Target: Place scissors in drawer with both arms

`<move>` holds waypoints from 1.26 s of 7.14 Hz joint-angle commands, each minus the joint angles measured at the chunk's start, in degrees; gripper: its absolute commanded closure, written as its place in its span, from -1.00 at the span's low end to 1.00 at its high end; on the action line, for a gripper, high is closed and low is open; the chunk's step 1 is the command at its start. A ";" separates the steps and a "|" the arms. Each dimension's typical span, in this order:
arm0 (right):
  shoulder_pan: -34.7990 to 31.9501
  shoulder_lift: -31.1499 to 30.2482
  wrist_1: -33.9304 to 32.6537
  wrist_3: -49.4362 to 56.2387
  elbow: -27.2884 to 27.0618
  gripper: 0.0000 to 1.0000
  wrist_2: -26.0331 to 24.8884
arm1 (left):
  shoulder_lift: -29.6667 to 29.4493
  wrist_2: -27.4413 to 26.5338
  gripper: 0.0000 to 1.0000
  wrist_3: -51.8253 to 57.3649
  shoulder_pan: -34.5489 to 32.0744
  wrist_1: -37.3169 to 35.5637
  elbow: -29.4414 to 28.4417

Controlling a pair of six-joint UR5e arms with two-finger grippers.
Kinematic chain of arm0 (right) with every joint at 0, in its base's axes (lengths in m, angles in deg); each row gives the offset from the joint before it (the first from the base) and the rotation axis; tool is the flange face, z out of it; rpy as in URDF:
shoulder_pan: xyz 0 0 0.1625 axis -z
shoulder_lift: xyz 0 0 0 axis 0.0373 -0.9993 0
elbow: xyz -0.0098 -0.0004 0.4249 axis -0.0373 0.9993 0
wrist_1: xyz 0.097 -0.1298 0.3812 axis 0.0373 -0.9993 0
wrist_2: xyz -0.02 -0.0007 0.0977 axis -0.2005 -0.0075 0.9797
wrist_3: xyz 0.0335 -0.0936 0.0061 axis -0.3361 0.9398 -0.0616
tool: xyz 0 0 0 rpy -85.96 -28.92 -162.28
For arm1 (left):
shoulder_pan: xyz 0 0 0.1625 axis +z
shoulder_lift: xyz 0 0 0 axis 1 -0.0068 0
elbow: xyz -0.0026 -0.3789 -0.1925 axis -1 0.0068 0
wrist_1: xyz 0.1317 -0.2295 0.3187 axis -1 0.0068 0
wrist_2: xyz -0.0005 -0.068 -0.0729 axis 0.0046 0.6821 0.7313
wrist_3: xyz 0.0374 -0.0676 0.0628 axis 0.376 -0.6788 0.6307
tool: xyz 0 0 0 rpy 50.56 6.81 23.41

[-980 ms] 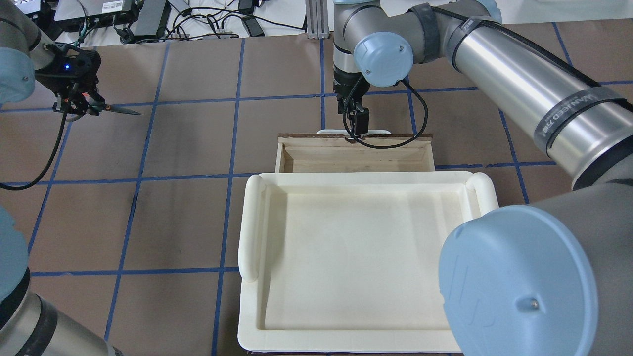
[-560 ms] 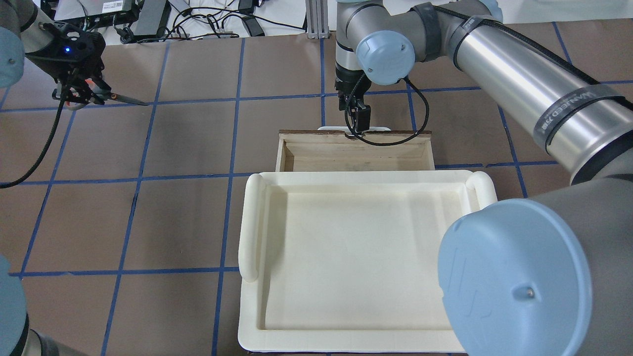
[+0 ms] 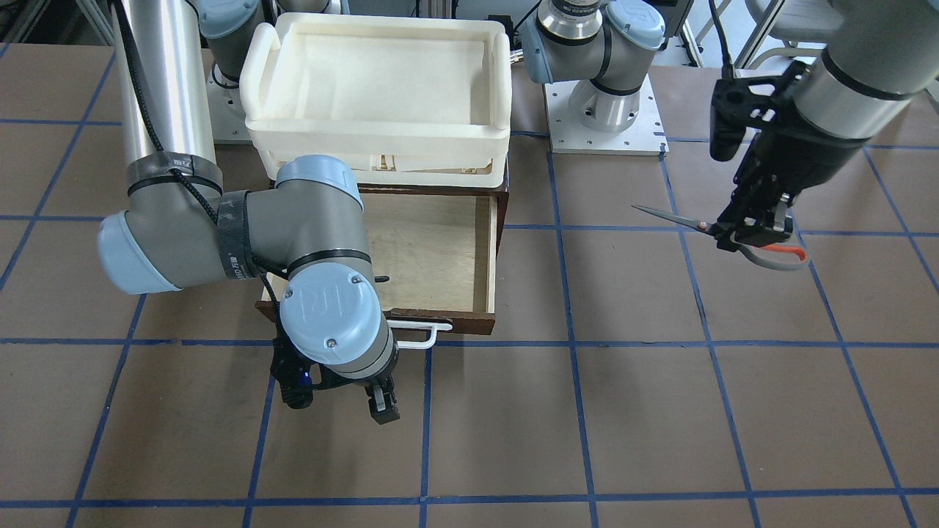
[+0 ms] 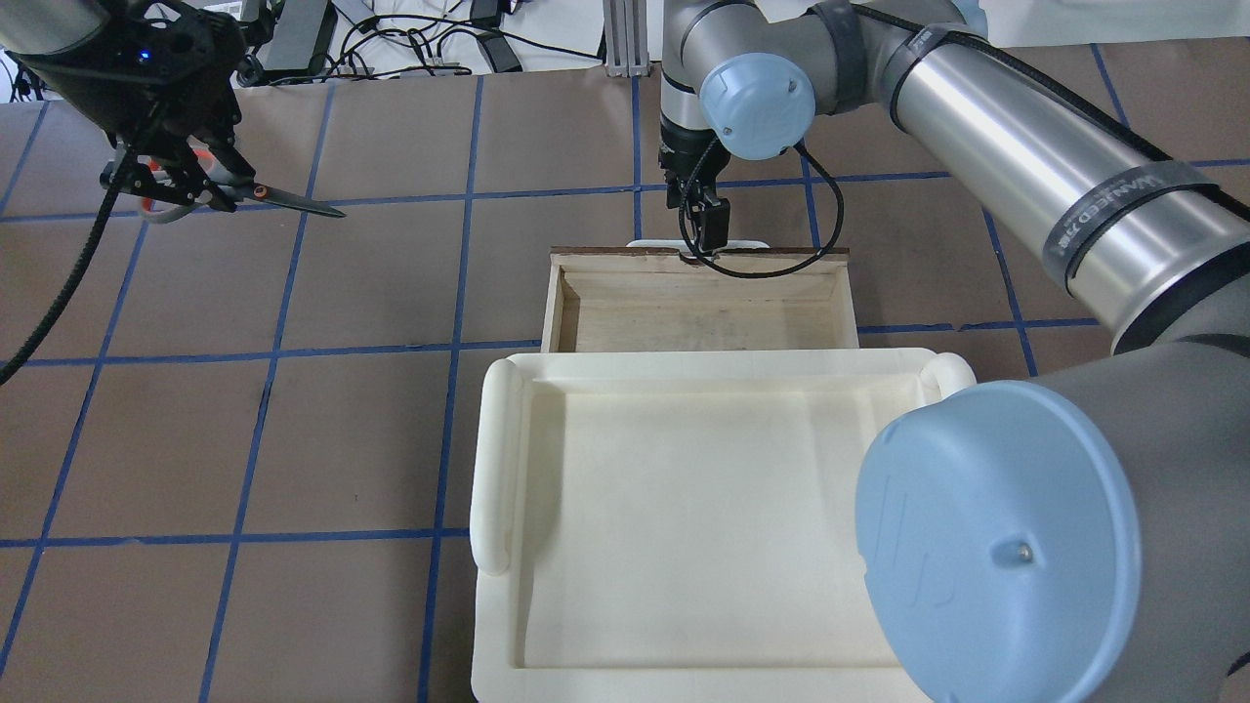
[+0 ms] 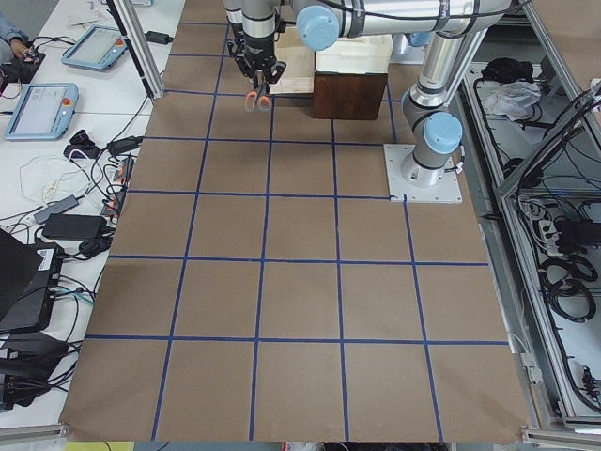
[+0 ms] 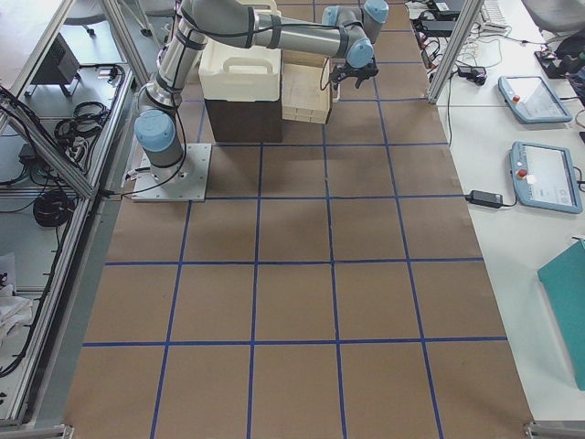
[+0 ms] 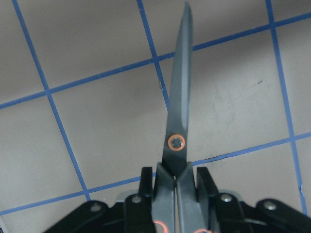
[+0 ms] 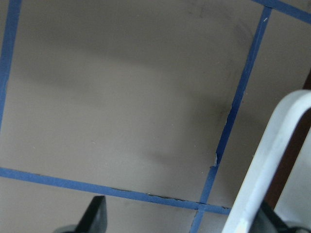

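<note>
Since a second ago our left claw (image 4: 207, 188) has carried the scissors (image 4: 293, 201) rightward in the overhead view, toward the drawer (image 4: 698, 317), which stands slightly further out. Nearest lies the cream tray (image 4: 496, 459). Beyond it is the open drawer. At its front our right claw (image 4: 707, 234) hangs with fingers (image 8: 95, 216) apart, the white bar handle (image 8: 273, 145) just beside one. Far left, the left claw clamps the scissors' shanks, blades together, above the table (image 4: 371, 293), well apart from the drawer.

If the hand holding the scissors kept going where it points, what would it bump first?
Likely the bare brown table below; the left gripper points downward, depth unclear.
</note>
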 commanded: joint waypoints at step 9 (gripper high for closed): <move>0.52 -14.15 3.87 27.09 -1.10 -1.00 -5.83 | 0.73 1.04 1.00 -10.16 -7.83 0.43 0.04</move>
